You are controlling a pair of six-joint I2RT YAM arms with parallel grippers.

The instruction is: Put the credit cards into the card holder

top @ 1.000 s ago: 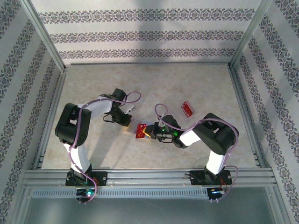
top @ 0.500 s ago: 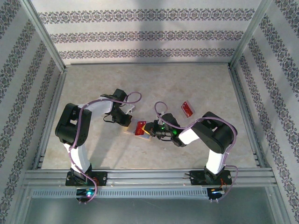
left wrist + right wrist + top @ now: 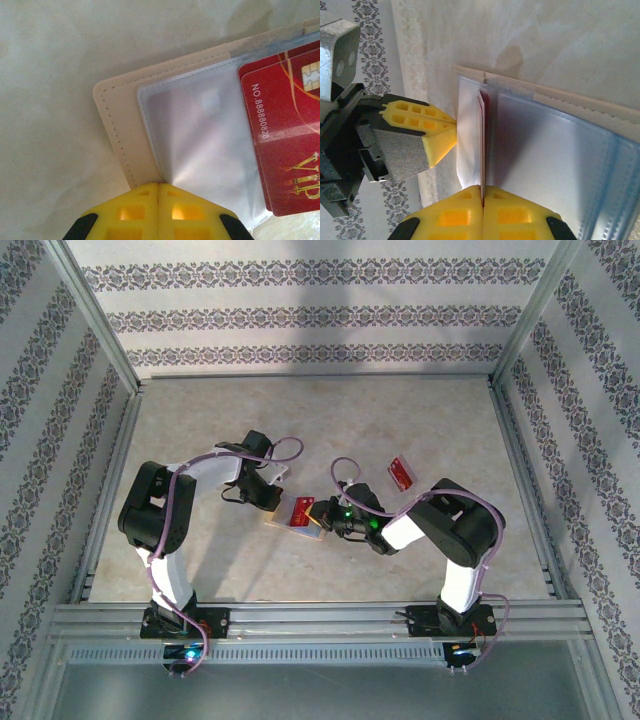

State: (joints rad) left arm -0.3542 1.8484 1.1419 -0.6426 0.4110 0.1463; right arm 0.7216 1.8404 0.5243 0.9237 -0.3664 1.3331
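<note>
Two red cards show in the top view. One credit card (image 3: 303, 512) lies over the open card holder (image 3: 276, 522) near the middle of the table (image 3: 400, 420). The second credit card (image 3: 401, 472) lies flat at about 2 o'clock from the holder, well apart from it.

The left gripper (image 3: 159, 191) comes to the holder from 10 o'clock. Its yellow fingertips are pressed together on the tan stitched edge, where the clear pocket (image 3: 200, 150) begins.

The right gripper (image 3: 482, 194) comes from 3 o'clock. Its jaws are closed on the near edge of the credit card (image 3: 481, 145), which the right wrist view shows edge-on at the mouth of the pocket.

In the left wrist view this card (image 3: 287, 150) lies partly over the pocket, with another red edge just behind it.
</note>
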